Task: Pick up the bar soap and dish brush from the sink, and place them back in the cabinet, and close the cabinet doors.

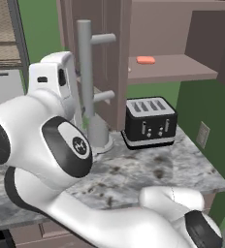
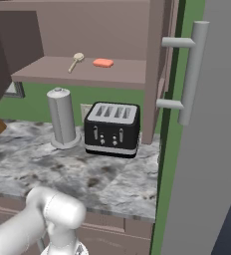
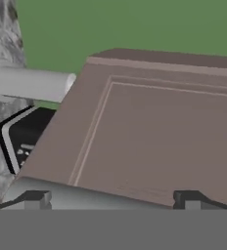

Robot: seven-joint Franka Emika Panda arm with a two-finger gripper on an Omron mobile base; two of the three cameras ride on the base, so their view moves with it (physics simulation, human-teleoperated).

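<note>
Bar soap [image 2: 103, 63] lies flat on the cabinet shelf [image 2: 48, 72], toward the right half. Dish brush [image 2: 76, 61] lies just beside it to the left, round head toward the back wall, handle pointing out toward the shelf's front edge; the two are apart, not touching. From the left base camera the soap [image 1: 145, 60] shows on the same shelf.

Cabinet doors open. One door [image 1: 107, 63] swings out over the counter, its long grey bar handle [image 1: 85, 72] close to the arm's upper housing. The other door [image 2: 212, 149] stands wide in the right foreground, with its grey handle [image 2: 191, 74].

Gripper [image 3: 113, 199]: finger tips set wide apart, nothing between them, right up against a panelled mauve-brown door face [image 3: 154, 132]. Whether the tips touch the door I cannot tell.

On the grey marbled counter [image 2: 48, 169]: black four-slot toaster [image 2: 112, 129] under the shelf, and a grey paper-towel holder [image 2: 61, 119] just to its left.
</note>
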